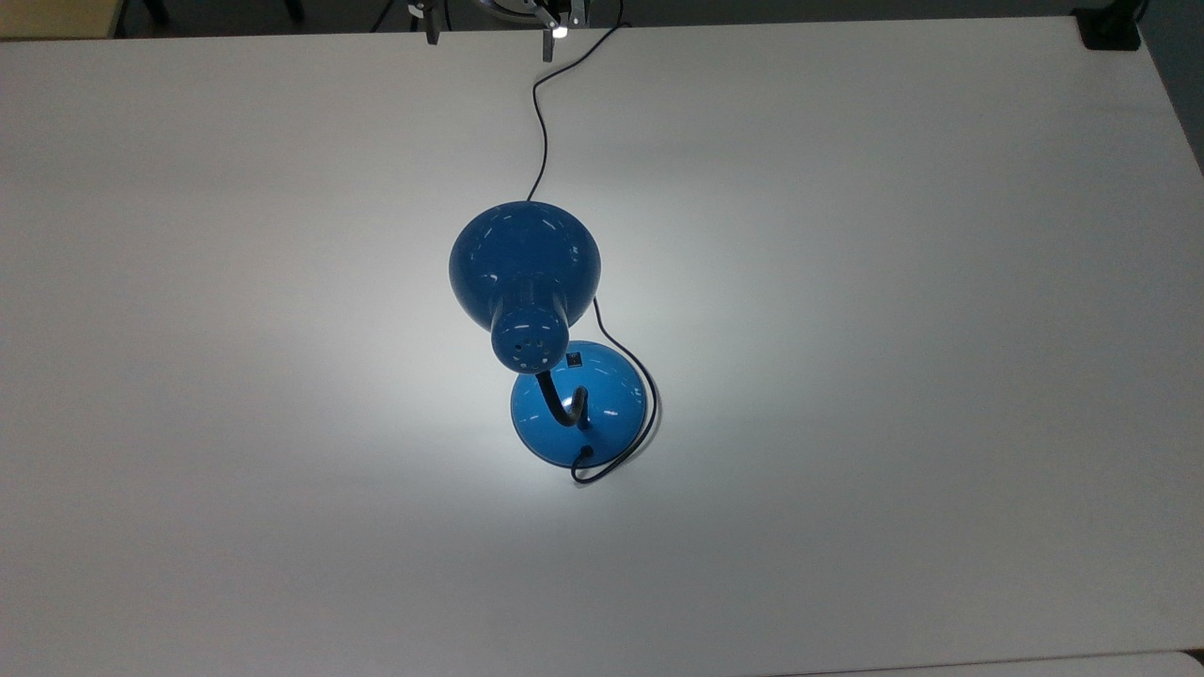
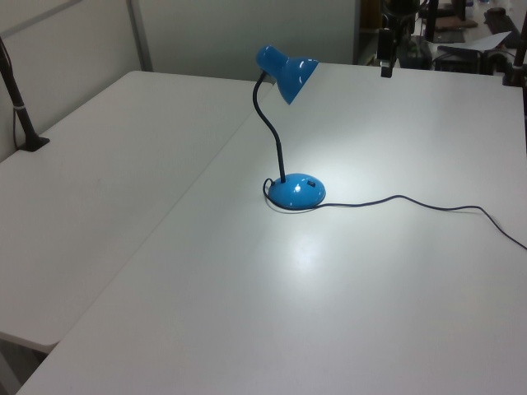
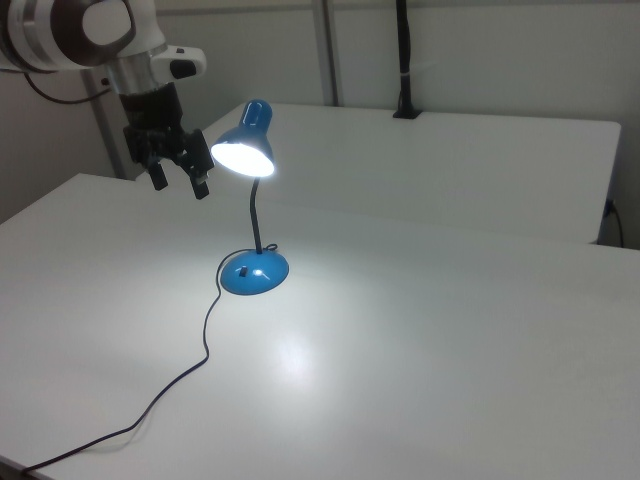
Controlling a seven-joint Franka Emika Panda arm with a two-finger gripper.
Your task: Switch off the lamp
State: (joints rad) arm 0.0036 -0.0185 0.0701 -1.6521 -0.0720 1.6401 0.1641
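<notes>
With your gripper (image 3: 180,182) spread and empty, bring it down to what looks like the switch (image 3: 245,271) on the lamp (image 3: 252,210) base below, pressing with one fingertip.

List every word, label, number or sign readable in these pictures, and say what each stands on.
None can be read.
The small black switch on the lamp base carries pale marks, too small to read.
The lamp shade, the table and the end effector bear no visible lettering.
</notes>
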